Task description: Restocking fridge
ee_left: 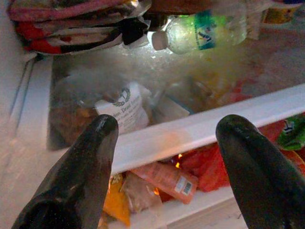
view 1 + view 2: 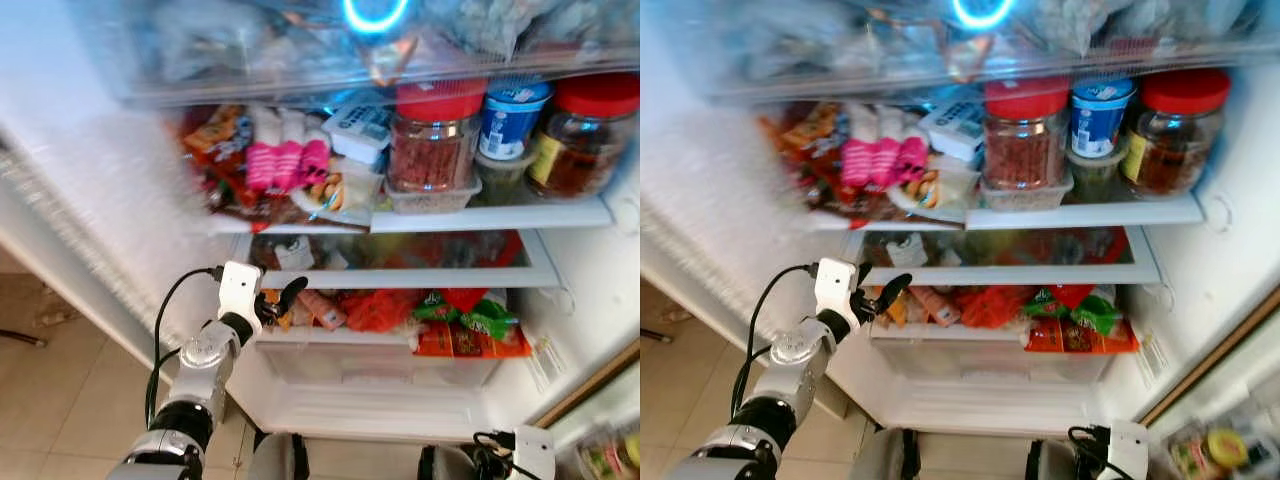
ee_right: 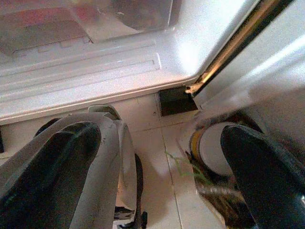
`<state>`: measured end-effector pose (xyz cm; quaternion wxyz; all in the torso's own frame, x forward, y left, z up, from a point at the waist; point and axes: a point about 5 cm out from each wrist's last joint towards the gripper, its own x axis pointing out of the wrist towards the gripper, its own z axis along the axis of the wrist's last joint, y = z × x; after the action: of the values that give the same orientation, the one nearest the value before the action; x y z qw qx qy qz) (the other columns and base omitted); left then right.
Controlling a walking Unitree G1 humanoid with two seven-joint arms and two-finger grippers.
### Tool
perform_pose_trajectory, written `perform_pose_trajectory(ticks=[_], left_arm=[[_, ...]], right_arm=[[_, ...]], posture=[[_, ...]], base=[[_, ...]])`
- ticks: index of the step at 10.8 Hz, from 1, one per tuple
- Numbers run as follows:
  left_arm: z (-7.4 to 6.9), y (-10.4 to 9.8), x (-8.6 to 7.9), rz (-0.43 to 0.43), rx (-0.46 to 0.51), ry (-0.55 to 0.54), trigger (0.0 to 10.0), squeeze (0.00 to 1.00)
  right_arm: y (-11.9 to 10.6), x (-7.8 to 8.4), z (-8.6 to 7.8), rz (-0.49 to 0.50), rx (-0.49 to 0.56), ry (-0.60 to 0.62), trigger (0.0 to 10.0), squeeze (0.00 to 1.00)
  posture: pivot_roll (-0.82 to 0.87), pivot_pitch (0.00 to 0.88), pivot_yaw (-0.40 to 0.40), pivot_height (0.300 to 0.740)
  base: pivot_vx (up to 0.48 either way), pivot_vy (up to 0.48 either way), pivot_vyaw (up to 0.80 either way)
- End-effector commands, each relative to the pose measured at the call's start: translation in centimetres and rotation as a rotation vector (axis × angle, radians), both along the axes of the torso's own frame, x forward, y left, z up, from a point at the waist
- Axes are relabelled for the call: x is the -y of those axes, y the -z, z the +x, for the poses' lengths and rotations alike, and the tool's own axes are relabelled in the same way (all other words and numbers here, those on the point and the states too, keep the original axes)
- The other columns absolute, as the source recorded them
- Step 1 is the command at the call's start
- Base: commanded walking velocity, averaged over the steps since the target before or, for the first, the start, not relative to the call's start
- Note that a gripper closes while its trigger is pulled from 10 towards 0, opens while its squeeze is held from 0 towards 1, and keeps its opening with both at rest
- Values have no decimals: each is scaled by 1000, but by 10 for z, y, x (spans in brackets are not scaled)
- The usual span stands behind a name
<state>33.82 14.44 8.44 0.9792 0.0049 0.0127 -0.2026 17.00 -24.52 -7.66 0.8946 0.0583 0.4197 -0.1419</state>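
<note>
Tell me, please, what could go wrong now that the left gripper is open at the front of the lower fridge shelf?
1. The left gripper is open, empty, right by the packets at the drawer's edge; reaching in could knock one to the floor.
2. The upper shelf is crowded. Pink packs and a white tub sit near its front and might fall if bumped.
3. The right gripper hangs low by the door, possibly snagging there.

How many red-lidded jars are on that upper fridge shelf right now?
2. One red-lidded jar stands mid-shelf in a clear tray; the other is at the shelf's right end. A blue-and-white tub sits between them. More may be hidden behind.
</note>
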Motion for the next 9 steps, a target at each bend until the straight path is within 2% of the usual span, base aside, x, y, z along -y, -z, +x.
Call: perform_pose_trajectory(ticks=[1, 6, 9], left_arm=[[0, -1, -5, -1, -2, -23, 10000, 0], [2, -1, -4, -1, -5, -37, 10000, 0], [0, 6, -10, 8, -32, -83, 10000, 0]], right_arm=[[10, -6, -17, 17, -74, -13, 10000, 0], [9, -5, -16, 16, -73, -14, 10000, 0], [9, -4, -15, 14, -71, -18, 10000, 0]], posture=[[25, 11, 112, 614], [26, 29, 103, 614], [30, 39, 95, 614]], base=[[-277, 0, 0], [-280, 0, 0], [-280, 0, 0]])
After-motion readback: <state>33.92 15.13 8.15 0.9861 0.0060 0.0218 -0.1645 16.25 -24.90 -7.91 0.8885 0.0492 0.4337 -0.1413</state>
